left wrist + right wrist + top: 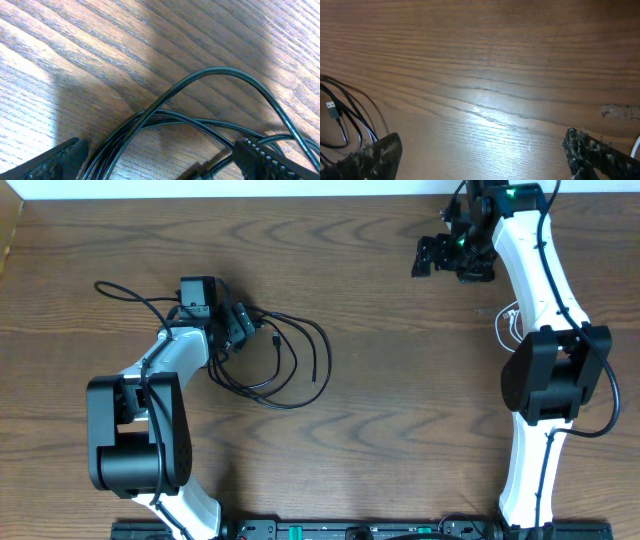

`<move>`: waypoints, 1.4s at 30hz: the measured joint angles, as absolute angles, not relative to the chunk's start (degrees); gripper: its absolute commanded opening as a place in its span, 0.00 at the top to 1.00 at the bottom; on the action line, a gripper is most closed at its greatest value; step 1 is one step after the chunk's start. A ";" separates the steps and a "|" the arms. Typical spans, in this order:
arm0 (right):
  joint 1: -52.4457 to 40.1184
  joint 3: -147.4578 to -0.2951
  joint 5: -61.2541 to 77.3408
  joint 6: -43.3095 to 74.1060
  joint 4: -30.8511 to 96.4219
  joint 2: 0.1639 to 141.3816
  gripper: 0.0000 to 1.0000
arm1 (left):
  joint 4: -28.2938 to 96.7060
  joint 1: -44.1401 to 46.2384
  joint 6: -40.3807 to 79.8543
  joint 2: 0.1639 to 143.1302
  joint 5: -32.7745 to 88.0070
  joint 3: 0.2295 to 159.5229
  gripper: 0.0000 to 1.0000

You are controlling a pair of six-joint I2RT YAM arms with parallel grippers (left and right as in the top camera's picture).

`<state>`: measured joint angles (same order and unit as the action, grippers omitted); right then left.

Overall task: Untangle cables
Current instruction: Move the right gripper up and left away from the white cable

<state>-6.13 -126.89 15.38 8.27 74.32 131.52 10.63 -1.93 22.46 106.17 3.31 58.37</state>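
The left hand (238, 327) spreads open over the black cable (220, 71), while the right hand (441, 257) hangs open above the tabletop (390, 430).

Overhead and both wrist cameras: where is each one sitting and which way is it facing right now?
Overhead: fixed above the table, looking straight down; both arms, black cable and white cable show.
Left wrist: on the left gripper, low over the black loops; its open fingers frame the bottom corners.
Right wrist: on the right gripper, facing across bare wood; open fingers at the bottom corners.
Shared: all three show the black cable.
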 measured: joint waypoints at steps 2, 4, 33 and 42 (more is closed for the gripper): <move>-6.13 -126.89 15.38 8.27 74.30 131.52 0.01 | 10.63 -1.93 22.46 106.17 3.29 58.37 0.02; -6.13 -126.89 15.38 8.27 74.32 131.52 0.01 | 10.66 -1.93 22.46 106.17 3.29 58.37 0.02; -6.63 -126.78 15.31 8.27 75.88 131.52 0.01 | 10.63 -1.93 22.46 106.17 3.31 58.37 0.02; -10.17 -125.12 15.18 8.27 76.86 131.52 0.01 | 10.61 -1.93 22.46 106.17 3.31 58.37 0.02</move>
